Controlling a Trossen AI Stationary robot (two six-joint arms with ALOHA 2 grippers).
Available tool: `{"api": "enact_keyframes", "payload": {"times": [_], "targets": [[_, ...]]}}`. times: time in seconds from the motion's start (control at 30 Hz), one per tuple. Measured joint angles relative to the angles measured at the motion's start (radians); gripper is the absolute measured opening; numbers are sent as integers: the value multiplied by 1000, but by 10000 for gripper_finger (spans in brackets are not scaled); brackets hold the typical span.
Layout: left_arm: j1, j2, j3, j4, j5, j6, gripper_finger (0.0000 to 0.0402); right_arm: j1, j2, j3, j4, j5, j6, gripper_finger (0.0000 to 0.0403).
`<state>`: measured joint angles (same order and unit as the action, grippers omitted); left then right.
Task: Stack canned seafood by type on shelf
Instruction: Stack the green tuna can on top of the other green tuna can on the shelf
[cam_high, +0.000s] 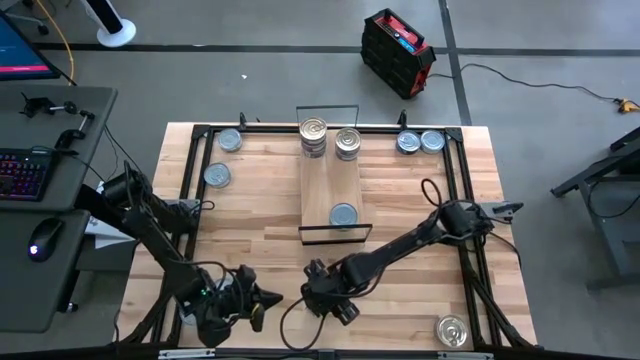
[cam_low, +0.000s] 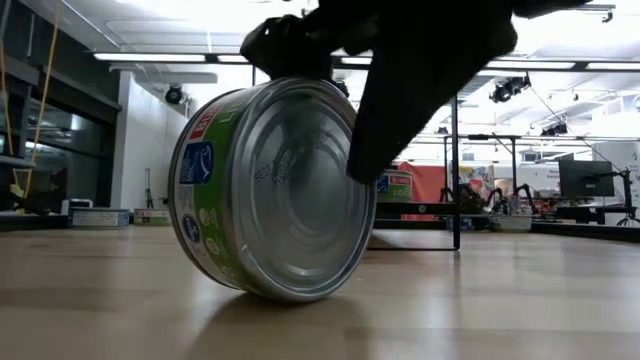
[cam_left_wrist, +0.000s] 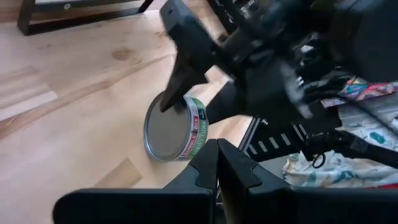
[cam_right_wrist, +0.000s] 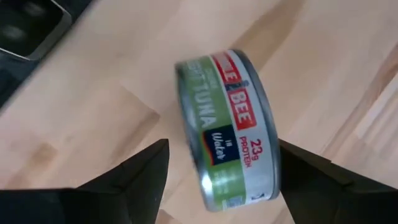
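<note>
the right gripper (cam_high: 340, 305) is down at the near edge of the table, fingers spread wide on either side of a green-labelled tuna tin (cam_right_wrist: 227, 127) that stands tipped up on its rim on the wood. in the right wrist view both fingers (cam_right_wrist: 134, 171) sit clear of the tin's sides, so it has hold of nothing. from table height the tin (cam_low: 272, 188) shows its bare metal face, leaning slightly, with the dark gripper just above and beside it.

well beyond that gripper, toward the far side of the table, lies the shelf (cam_high: 331, 190). two stacks of tins (cam_high: 313, 138) stand at its far end and a single pale-topped tin (cam_high: 343, 214) lies near its close end. more tins rest loose on the table: two far off to the left (cam_high: 217, 176), two at the far right corner (cam_high: 419, 142), and a shiny-lidded one (cam_high: 452, 331) near the front right corner, off to the gripper's side.

the left gripper (cam_high: 255, 305) waits just beside the right one, its fingers pressed together and empty.
</note>
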<state>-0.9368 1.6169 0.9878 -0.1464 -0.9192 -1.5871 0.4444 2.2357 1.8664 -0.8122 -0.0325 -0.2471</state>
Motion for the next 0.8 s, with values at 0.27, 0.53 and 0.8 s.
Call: {"api": "enact_keyframes", "payload": {"times": [0.27,0.53,0.8], "targets": [[37,-1,0,19,0,11,0,21,-8,0,15,83,40,145],[109,-130,0,-44,3,233,0,100,-101,0,-142,99,317,107],[164,-342,0,-123,68,554,0,272,-242,-223,-226,114,733,107]]}}
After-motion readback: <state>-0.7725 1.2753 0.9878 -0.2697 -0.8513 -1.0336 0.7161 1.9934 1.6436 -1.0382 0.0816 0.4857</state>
